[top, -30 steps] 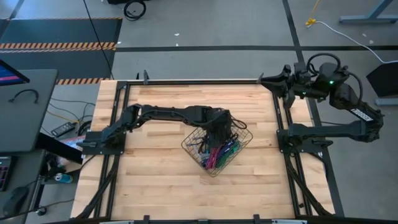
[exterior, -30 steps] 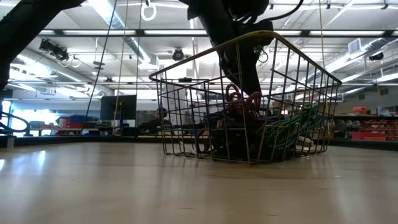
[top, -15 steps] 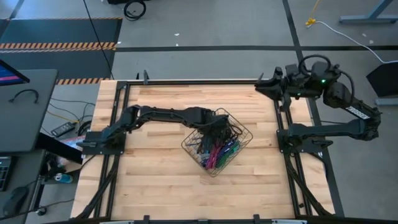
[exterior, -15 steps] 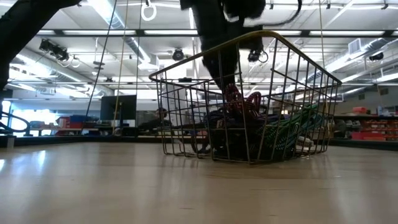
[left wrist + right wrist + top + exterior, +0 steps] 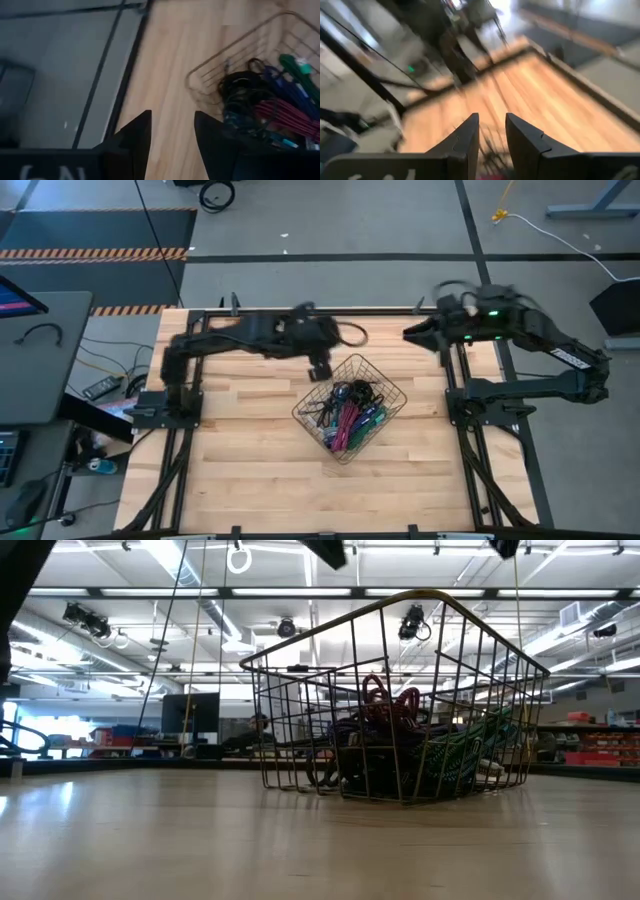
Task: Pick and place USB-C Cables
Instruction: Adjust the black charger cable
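Cables (image 5: 348, 418) lay heaped in the wire basket (image 5: 385, 415) mid-table. Left gripper (image 5: 320, 369) hovered just beyond it, fingers parted, empty; right gripper (image 5: 408, 335) at far right, slightly parted, empty.

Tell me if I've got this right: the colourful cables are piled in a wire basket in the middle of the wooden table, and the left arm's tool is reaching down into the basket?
Not quite. The cables do lie in the wire basket on the wooden table, but the left tool is not inside it. The high view shows it beside the basket's far corner, with nothing between its fingers in the left wrist view.
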`<state>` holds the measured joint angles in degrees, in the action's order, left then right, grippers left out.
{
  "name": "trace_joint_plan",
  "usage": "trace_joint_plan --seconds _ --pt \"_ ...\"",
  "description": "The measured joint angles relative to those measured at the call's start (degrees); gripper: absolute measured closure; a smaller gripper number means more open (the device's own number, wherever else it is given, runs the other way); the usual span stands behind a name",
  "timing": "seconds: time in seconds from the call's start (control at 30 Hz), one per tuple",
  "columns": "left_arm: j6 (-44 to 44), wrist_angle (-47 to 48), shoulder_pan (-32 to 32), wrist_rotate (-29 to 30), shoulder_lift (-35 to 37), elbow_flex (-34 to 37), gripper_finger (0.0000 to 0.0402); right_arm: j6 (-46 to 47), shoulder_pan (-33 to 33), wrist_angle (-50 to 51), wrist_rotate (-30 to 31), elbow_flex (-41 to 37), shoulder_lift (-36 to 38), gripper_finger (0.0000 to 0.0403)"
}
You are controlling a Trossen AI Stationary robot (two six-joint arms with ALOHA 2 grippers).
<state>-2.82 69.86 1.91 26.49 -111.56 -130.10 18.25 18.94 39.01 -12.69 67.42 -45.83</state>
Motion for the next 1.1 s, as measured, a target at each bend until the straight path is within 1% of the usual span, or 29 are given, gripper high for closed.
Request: trace_joint_plan --seconds 0.13,0.27,0.37,0.5,0.63,0.83,1.0,1.1 --pt "6.8 4.7 0.6 4.1 4.6 0.1 0.0246 -0.4 -0.2 6.5 1.1 0.0 -4.7 0.0302" --pt "11.6 6.4 0.5 6.6 9.3 -0.1 0.0246 -3.1 -0.8 9.5 -0.4 0.0 -11.0 0.0302" --pt "12.7 6.7 0.5 6.6 11.5 0.0 0.0246 -6.1 -1.6 11.3 -2.3 0.0 -16.1 0.0302" --pt "12.8 7.4 0.5 6.7 14.1 0.0 0.0246 -10.5 -3.3 15.0 -3.0 0.0 -23.0 0.0302" --pt "12.9 9.6 0.5 6.8 15.0 0.0 0.0246 -15.2 -5.6 18.5 -3.5 0.0 -29.6 0.0302" --pt "14.3 13.1 0.5 6.8 15.6 0.0 0.0246 -20.8 -8.6 18.3 -3.4 0.0 -38.5 0.0298" --pt "16.7 15.7 0.5 6.7 15.4 0.0 0.0246 -25.0 -10.4 17.9 -3.4 0.0 -45.2 0.0279" --pt "17.9 16.9 0.5 6.7 15.4 0.0 0.0246 -28.3 -11.7 16.7 -1.7 0.0 -48.0 0.0265"
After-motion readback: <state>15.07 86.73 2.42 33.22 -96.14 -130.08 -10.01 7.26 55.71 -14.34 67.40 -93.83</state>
